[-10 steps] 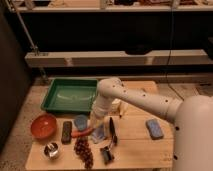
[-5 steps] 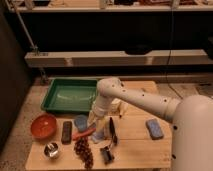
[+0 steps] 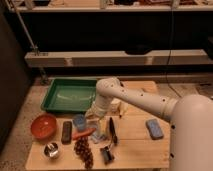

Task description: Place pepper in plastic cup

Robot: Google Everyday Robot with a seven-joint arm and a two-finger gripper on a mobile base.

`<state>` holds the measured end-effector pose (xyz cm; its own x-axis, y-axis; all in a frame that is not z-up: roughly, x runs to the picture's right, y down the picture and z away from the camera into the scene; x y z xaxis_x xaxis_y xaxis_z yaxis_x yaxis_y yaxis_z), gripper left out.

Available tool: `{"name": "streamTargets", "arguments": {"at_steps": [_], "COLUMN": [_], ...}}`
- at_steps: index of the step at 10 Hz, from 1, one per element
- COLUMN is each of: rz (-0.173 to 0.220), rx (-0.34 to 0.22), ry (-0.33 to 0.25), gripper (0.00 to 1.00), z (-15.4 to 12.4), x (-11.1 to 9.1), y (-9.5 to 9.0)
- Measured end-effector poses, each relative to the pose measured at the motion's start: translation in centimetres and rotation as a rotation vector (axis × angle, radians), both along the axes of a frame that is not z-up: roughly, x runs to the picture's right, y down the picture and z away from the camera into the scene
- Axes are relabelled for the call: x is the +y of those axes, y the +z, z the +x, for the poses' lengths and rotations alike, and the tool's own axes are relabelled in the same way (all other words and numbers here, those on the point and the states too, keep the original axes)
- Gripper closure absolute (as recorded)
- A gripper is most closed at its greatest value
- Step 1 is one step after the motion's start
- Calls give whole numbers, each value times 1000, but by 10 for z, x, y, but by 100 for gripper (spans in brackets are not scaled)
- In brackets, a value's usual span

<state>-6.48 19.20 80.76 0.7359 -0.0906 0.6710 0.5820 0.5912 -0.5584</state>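
Pepper (image 3: 83, 133) lies toward the worktop's front-left corner, just in front of the plastic cup (image 3: 79, 121) and not yet inside, the gripper (image 3: 99, 130) low beside it, open and holding nothing; lifting and dropping likely remain.

On the table (image 3: 137, 147) the tray (image 3: 65, 108) sits back left. In front of it runs a row: the bowl (image 3: 44, 125) far left, then a flat bar (image 3: 66, 131), then the plastic cup (image 3: 79, 121). The pepper (image 3: 83, 133) lies just in front of the cup, with the grapes (image 3: 84, 149) in front of that and a small cup (image 3: 51, 150) to their left. The gripper (image 3: 97, 121) hangs just right of the plastic cup, near the pepper's right end. A slim tool (image 3: 112, 131) lies right of the gripper, and a sponge (image 3: 154, 128) lies well apart, farther right.
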Motion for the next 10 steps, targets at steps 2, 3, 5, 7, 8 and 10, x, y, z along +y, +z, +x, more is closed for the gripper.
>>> {"name": "streamTargets", "arguments": {"at_steps": [2, 3, 5, 7, 8, 10], "rz": [-2, -3, 1, 12, 16, 23], "rx": [-1, -2, -2, -2, -5, -15], "ry": [1, 3, 0, -17, -24, -27], "gripper": [49, 60, 82, 98, 100, 100], "z": [1, 3, 5, 4, 2, 1], "x": [1, 2, 3, 4, 5, 6], "y": [1, 1, 2, 2, 2, 0]}}
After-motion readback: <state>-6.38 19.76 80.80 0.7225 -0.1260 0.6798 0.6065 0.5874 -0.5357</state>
